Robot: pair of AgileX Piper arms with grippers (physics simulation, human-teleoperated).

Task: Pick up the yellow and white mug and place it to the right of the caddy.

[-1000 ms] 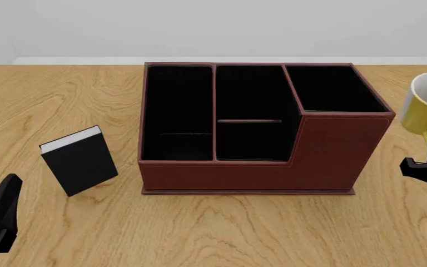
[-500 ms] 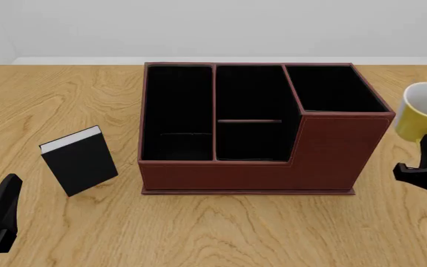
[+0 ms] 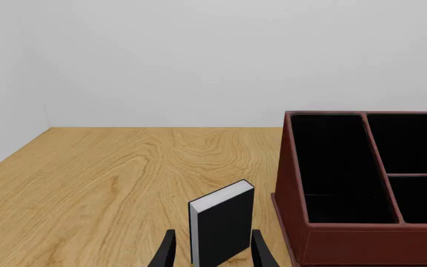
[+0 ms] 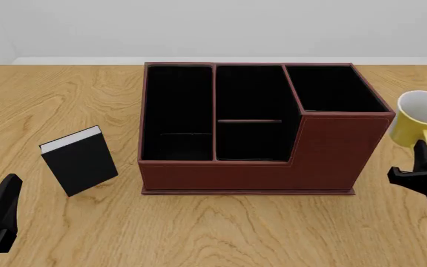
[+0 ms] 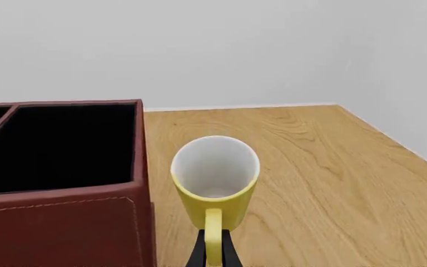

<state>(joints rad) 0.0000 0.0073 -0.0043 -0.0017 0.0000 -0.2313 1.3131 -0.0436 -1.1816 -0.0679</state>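
Your right gripper (image 4: 423, 149) is clamped on the handle (image 5: 213, 233) of the yellow and white mug (image 4: 420, 125), the two fingers pressed against either side of the yellow loop. The mug sits upright in that grip, its white inside facing up, just to the right of the caddy (image 4: 262, 128) and beside the taller corner section. From the right wrist view the mug (image 5: 214, 179) stands close to the caddy's wall (image 5: 65, 222) with a narrow gap of wooden table (image 5: 310, 183) showing between them; you cannot tell from these views whether its base touches the wood.

Your left gripper (image 3: 212, 253) hangs low at the near left of the table with its fingers spread apart and nothing between them. Ahead of it stands a small black book (image 4: 79, 161) with white page edges, tilted, well left of the caddy
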